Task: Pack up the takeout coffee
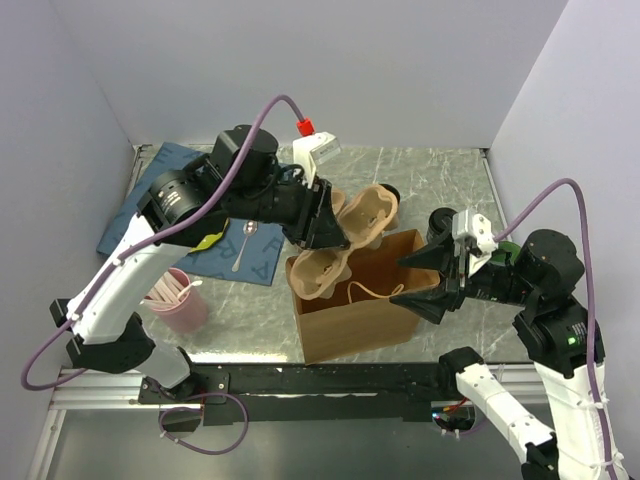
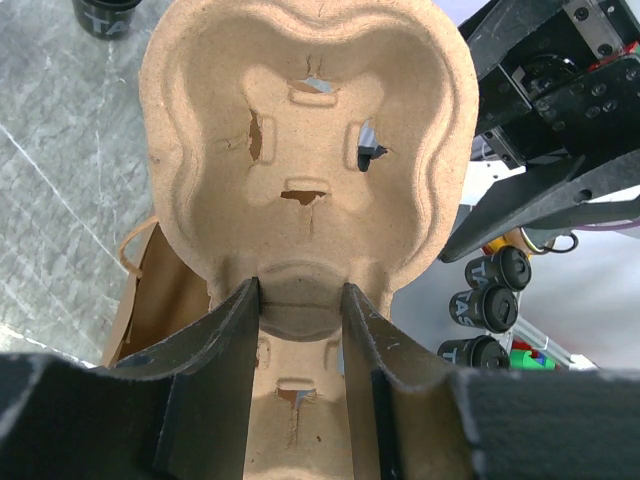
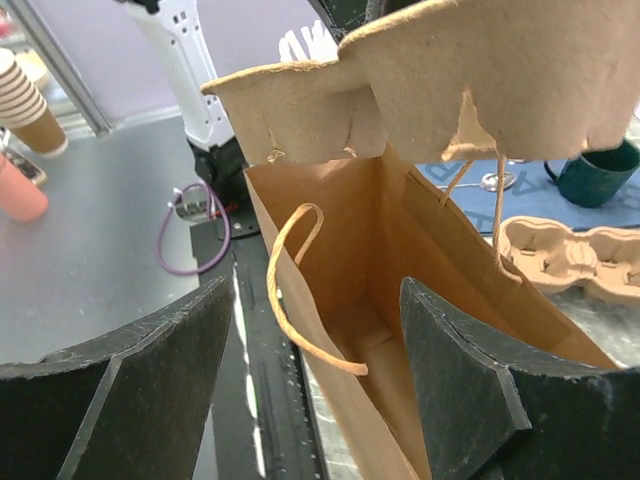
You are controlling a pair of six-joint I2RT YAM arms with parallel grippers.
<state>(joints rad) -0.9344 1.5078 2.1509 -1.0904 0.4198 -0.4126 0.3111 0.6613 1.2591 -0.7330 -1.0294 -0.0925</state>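
Between the fingers of the left gripper (image 2: pixel 300 300) we find the narrow waist of a moulded pulp cup carrier (image 2: pixel 300 150). The jaws are clamped on it and hold it tilted above the mouth of the brown paper bag (image 1: pixel 350 320). Both carrier pockets are empty.

The right gripper (image 3: pixel 318 295) sits at the bag's right end with its jaws spread wide, gripping nothing. The bag's near corner and one rope handle (image 3: pixel 300 290) lie between its fingers.

The takeout coffee (image 2: pixel 485 305) is not yet in the carrier or the bag. Three black lidded cups sit in a row beyond the right gripper, and another black cup (image 2: pixel 105 12) shows cropped past the carrier's far pocket.

We judge each cup to be light, with a thin paper wall that gives under a hard squeeze. The wall looks smooth and may slip, and the plastic lid looks pressed on, so it could pop off. Take hold around the mid-wall, below the lid rim, with moderate force. Never lift by the lid.

The cups appear upright, lids up, with the long axis square to the table. They read sideways only because the wrist view is rolled. Keep that axis vertical during transfer in case the cups hold liquid.
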